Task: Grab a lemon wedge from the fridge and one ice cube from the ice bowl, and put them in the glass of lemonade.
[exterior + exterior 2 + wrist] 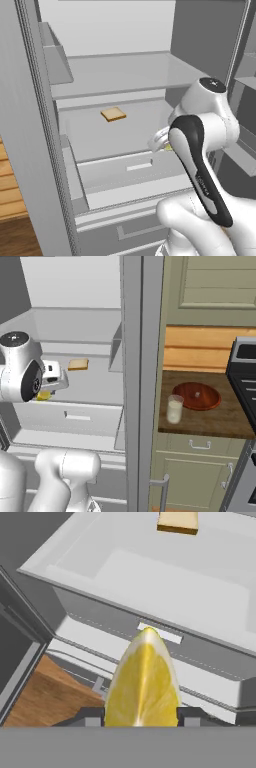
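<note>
Gripper [141,717]: clamped on the lemon wedge, a dark finger tip [90,717] pressed to each side of it; in the left base view it sits at the end of the white arm, in front of the open fridge and over the edge of the pale drawer.
Fridge [30,125]: tall and grey, doors swung open, pale grey interior with a shelf above and drawers below; in the right base view its door edge stands as a grey post between the interior and the table.
Cabinets [210,286]: beige wood, above and below the table to the right of the fridge.
Table [210,423]: dark wooden top, carrying the ice bowl and the glass of lemonade.
Ice bowl [197,395]: shallow, round, reddish-brown, with one small pale cube near its middle; just behind and to the right of the glass.
Glass of lemonade [174,409]: clear tumbler with whitish liquid, upright near the table's left front corner.
Tan slice [113,114]: flat square, lying alone on the floor of the upper fridge compartment, well apart from the gripper.
Lemon wedge [143,684]: bright yellow, pointed end away from the hand, held between the finger tips and lifted clear of the fridge drawer.
</note>
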